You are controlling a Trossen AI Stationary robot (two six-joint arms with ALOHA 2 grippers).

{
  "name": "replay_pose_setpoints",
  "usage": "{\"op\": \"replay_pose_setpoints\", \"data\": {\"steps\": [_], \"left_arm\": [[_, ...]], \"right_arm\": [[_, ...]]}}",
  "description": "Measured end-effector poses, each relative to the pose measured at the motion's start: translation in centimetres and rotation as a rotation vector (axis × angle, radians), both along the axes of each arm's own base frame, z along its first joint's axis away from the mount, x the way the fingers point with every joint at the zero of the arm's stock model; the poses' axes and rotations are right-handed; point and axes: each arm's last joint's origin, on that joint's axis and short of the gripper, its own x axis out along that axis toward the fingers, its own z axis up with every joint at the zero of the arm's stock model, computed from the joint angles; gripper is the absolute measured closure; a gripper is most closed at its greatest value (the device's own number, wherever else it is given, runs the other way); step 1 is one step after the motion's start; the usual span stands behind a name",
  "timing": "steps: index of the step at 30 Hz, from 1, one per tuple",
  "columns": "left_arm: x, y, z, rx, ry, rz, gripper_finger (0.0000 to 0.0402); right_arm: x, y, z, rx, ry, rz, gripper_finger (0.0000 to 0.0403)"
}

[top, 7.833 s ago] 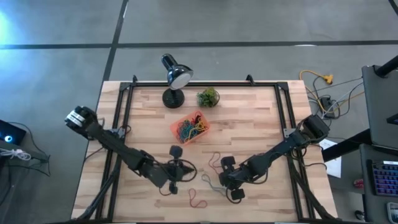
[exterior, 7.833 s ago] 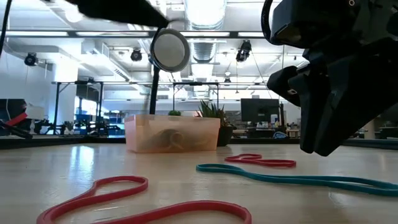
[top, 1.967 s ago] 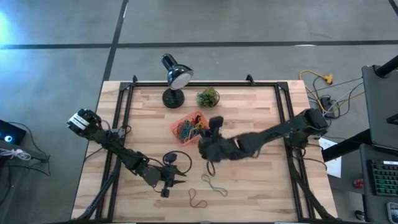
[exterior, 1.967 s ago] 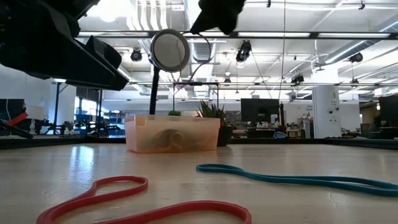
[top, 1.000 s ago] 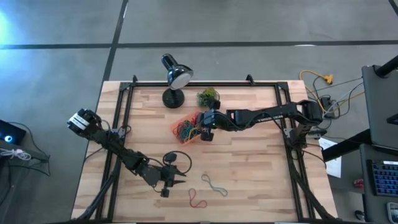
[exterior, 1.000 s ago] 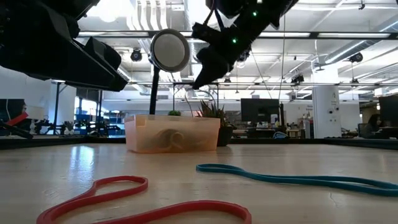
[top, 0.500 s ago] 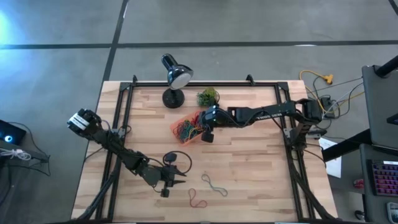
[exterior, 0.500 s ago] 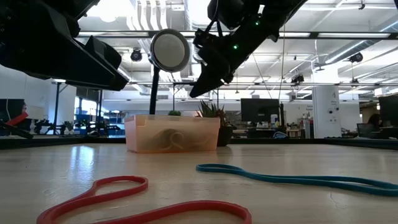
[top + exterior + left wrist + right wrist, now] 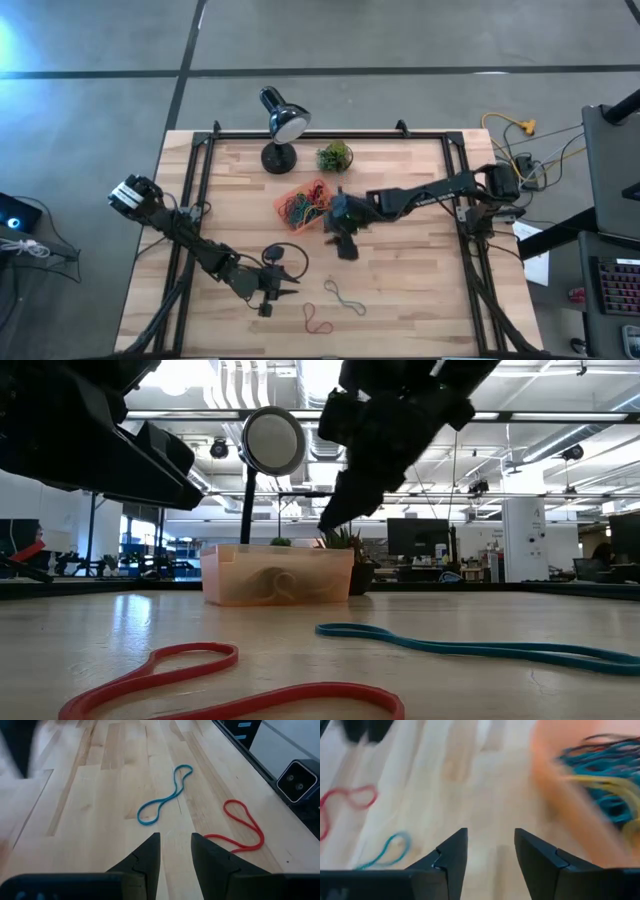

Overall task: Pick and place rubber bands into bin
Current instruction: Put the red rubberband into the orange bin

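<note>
The orange-red bin sits left of the table's middle with several coloured rubber bands heaped inside. A teal rubber band and a red rubber band lie flat on the wood near the front edge. My right gripper hangs open just to the near right of the bin, tipped downward, with nothing between its fingers. My left gripper stands open above the front of the table, pointing toward the two loose bands, with only bare wood showing between its fingers.
A black desk lamp and a small potted plant stand at the far edge behind the bin. The black loop beside my left gripper is its own cable. Bare wood spreads to the right of the bin and the loose bands.
My right gripper has left the bin's right side, moving toward the near edge and down, and has tipped to point more steeply downward. The loose bands and the bin have stayed put.
</note>
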Motion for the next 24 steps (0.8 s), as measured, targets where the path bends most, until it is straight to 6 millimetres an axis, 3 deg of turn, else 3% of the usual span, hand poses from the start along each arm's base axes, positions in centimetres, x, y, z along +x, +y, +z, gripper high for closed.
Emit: {"op": "replay_pose_setpoints", "data": {"steps": [8, 14, 20, 24], "left_arm": [[0.3, -0.5, -0.9, -0.041, 0.059, -0.085, 0.0308], [1.5, -1.5, -1.5, -0.001, 0.074, -0.146, 0.0308], [4.1, -3.4, -2.0, 0.068, 0.094, -0.273, 0.0308], [5.5, -4.3, -1.9, 0.138, 0.241, -0.308, 0.0308]], "right_arm": [[-1.8, 6.3, -1.7, 0.028, 0.057, 0.130, 0.0259], [-3.2, 10.4, -2.6, 0.086, -0.029, 0.204, 0.0269], [-4.4, 12.7, -3.1, 0.060, -0.030, 0.224, 0.0278], [-4.7, 13.3, -3.2, 0.057, -0.026, 0.242, 0.0282]]}}
